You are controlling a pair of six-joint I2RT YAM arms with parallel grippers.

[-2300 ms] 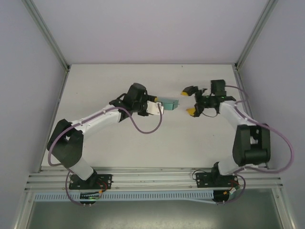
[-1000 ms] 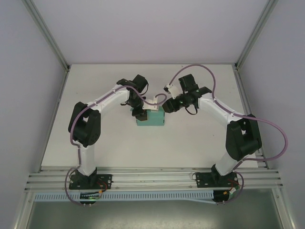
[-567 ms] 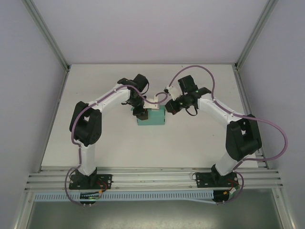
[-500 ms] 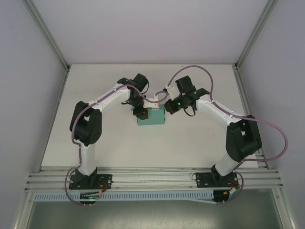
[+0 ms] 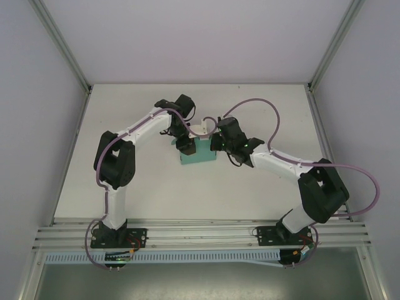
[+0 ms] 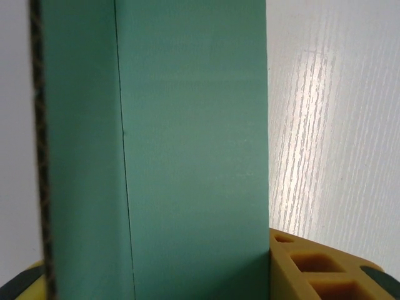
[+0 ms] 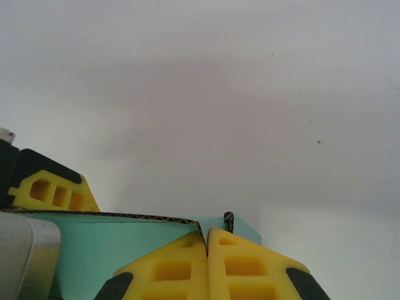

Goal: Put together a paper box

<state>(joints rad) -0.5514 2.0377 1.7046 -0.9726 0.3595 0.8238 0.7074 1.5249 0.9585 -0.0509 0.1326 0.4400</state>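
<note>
Top external: paper box sits mid-table. Left gripper clamps it across its sides; right gripper has pads pressed together by its rim. Prob light + flimsy, dents easy, so grab folded edges, not panels.

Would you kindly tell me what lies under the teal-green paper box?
White tabletop shows around the teal-green paper box. The patch beneath is covered by the box and the left arm's yellow fingers gripping it, and cannot be seen.
</note>
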